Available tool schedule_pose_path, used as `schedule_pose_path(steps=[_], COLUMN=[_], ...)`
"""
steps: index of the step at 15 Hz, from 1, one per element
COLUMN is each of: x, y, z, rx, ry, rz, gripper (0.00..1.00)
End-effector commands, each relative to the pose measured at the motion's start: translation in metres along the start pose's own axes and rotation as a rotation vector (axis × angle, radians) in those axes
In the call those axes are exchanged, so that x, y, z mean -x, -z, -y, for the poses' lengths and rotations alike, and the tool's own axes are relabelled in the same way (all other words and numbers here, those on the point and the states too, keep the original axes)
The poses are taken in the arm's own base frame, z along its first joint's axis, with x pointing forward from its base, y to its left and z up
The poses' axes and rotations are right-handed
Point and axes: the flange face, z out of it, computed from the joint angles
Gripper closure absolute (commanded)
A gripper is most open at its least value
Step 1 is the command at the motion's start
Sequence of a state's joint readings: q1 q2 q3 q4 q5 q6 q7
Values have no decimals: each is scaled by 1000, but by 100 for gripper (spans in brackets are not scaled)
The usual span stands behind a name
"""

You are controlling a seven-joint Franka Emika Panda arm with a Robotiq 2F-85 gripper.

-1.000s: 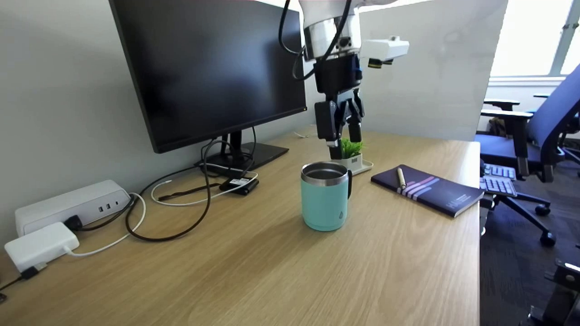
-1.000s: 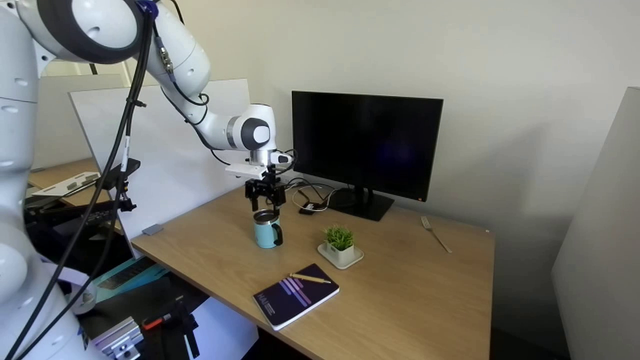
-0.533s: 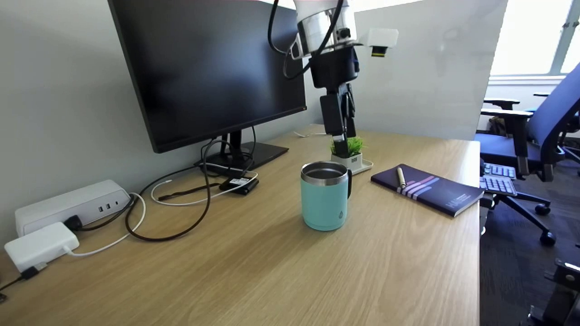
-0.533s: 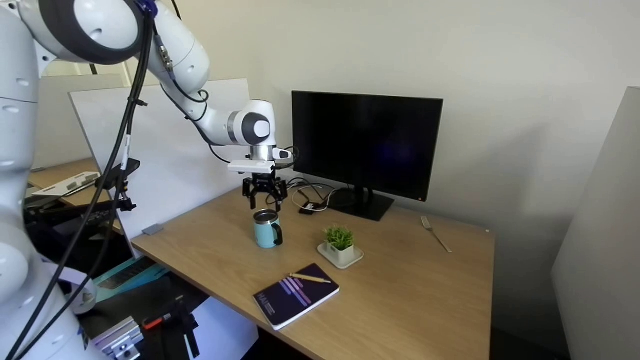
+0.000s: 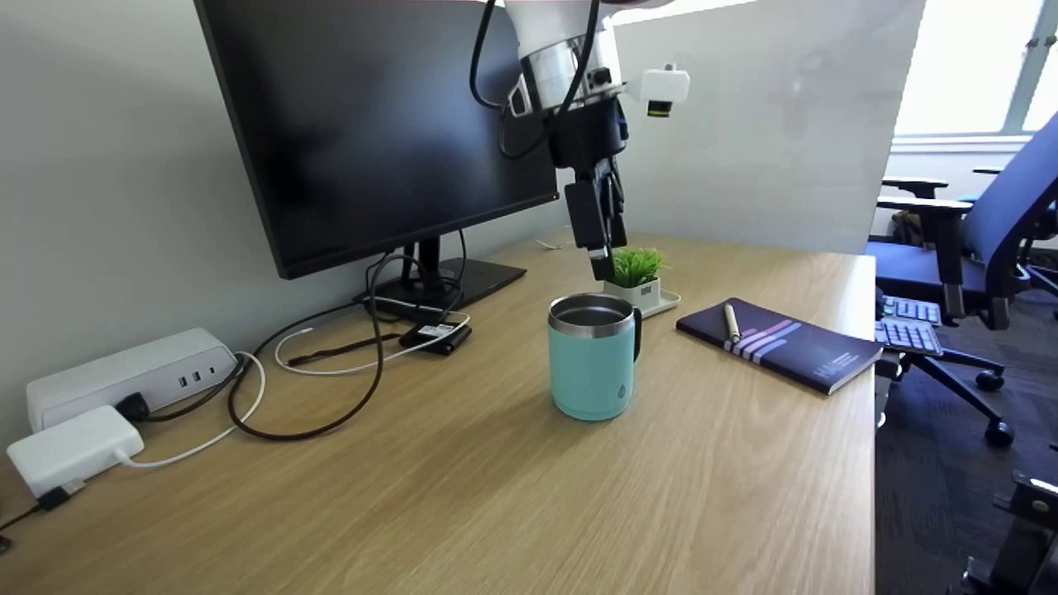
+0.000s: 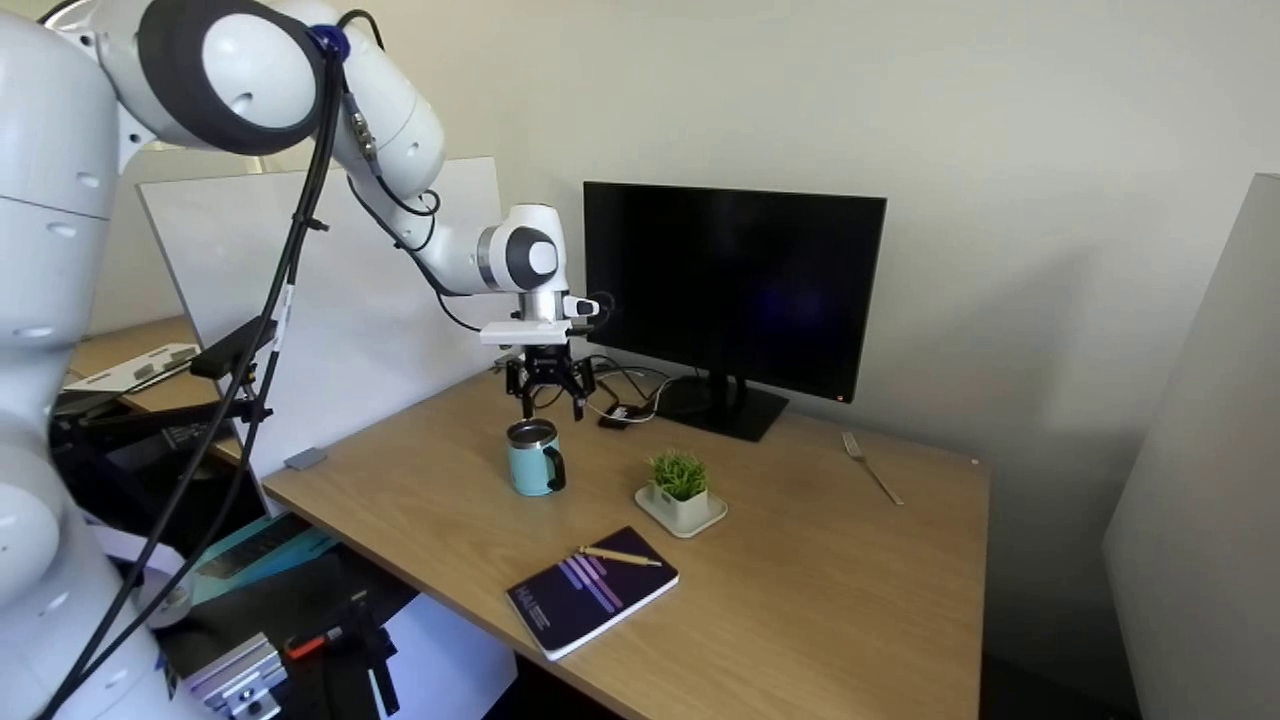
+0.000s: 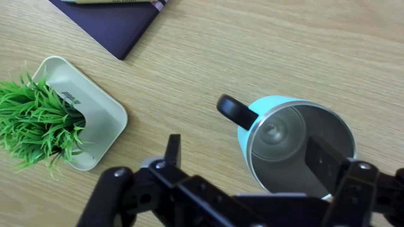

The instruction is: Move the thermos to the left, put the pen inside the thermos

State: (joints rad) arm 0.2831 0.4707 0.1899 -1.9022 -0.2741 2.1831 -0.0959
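Note:
The teal thermos [image 5: 591, 364] stands upright on the desk, steel rim up and dark handle at its side, in both exterior views. From the wrist view I look down into the bare steel inside of the thermos [image 7: 277, 157]. My gripper [image 5: 612, 252] hangs above rim height with its jaws wide apart and nothing between them. In the wrist view, one finger of the gripper [image 7: 244, 148] overlaps the thermos mouth; the other is over bare wood. A light pen [image 6: 620, 556] lies on the dark notebook; only part of the pen [image 7: 110, 1] shows at the wrist view's top edge.
A potted plant [image 6: 680, 490] on a pale tray stands between notebook [image 6: 592, 592] and monitor [image 6: 735, 300]. Loose cables [image 5: 380, 347] lie near the monitor's foot. A white hub [image 5: 132, 376] is by the wall. A fork [image 6: 870, 468] rests on the desk's far side.
My gripper has shifted sideways, leftward in one exterior view and rightward in the other, and turned a little. It stays open. Thermos and pen have not moved.

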Motion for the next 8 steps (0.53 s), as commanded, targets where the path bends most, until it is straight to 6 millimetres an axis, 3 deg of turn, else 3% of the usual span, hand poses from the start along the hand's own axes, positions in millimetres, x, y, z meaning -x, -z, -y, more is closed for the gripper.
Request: schedule_pose_path(steps=[1,4,8], x=[-8,-9,-7], y=[-9,-20,-30], z=[13,28,33], rx=[-3,-4,5], ry=[50,77,94], rz=[22,29,18], gripper=[0,0,0])
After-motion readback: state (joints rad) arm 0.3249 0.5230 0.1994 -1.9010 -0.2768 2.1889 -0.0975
